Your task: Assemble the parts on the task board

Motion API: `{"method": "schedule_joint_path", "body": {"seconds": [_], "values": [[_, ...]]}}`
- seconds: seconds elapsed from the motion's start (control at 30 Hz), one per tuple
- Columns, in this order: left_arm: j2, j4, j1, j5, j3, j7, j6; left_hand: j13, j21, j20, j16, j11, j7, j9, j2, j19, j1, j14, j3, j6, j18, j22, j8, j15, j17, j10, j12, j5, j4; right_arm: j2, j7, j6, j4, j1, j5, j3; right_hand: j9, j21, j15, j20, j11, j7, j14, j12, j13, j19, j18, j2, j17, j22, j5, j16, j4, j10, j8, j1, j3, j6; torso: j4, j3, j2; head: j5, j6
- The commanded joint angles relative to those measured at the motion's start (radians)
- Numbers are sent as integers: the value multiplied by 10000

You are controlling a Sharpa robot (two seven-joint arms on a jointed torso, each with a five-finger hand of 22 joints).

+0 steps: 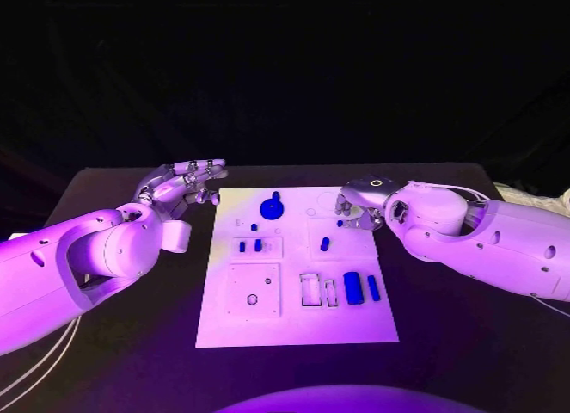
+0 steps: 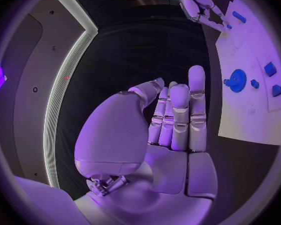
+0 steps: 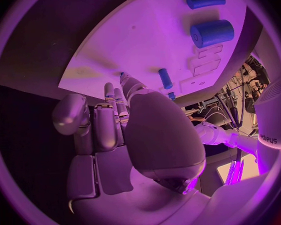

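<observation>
Task board (image 1: 297, 318) lies on the black table (image 1: 124, 344); left robot hand (image 1: 180, 182) empty, fingers apart; right robot hand's (image 1: 355, 206) hold unclear.

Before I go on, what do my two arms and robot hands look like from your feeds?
Both arms are smooth white rounded shells. Each ends in a silver many-fingered robot hand, left and right, with jointed metallic fingers. Thin pale cables trail beside the left arm.

The task board (image 1: 297, 323) is white on a black surface (image 1: 458, 344); the parts (image 1: 353, 286) are blue (round gear-like piece (image 1: 272, 208) included); the arms are white.
</observation>
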Motion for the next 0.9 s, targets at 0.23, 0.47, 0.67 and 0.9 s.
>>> {"method": "schedule_joint_path", "body": {"seconds": [0.23,0.47,0.67,0.9], "values": [[15,-8,-5,194,4,338,113,17,-69,-4,-74,-29,0,3,67,-43,-35,-95,-85,76,121,-24,55,0,-61,34,82,-36,-25,173,80,324,-98,-62,-148,-17,0,-72,-40,-28,-40,-45,478,-52,-219,37,68,-10,-29,-2,-130,-73,-69,219,-32,116,349,133,4,7,-2,30,-31],[24,-8,-7,155,4,352,99,21,-82,-5,-91,-30,-1,2,65,-44,-26,-110,-106,73,120,-33,60,-2,-92,28,96,-35,-37,294,147,434,-227,-131,-54,-31,29,-74,-15,-6,-54,-40,492,-57,-403,74,62,51,-25,13,-214,-59,-209,449,-6,205,763,294,-7,7,0,47,-58],[24,5,-8,150,3,333,112,24,-94,-7,-102,-29,0,0,61,-44,-18,-121,-124,65,120,-41,61,-2,-113,17,107,-34,-49,336,110,540,-306,-179,-105,-36,59,-70,-12,0,-74,-50,501,-63,-501,94,60,67,-12,26,-228,-38,-359,635,15,236,1041,431,2,6,-4,48,-94],[19,10,-9,148,3,306,132,27,-110,-9,-121,-27,3,-4,59,-45,-3,-139,-145,51,120,-52,62,-2,-150,-1,120,-32,-66,351,-7,696,-357,-200,-272,-39,88,-49,-16,-3,-84,-46,508,-95,-604,122,55,66,9,67,-219,-10,-558,796,19,223,1330,547,-5,5,-7,57,-112]]}}
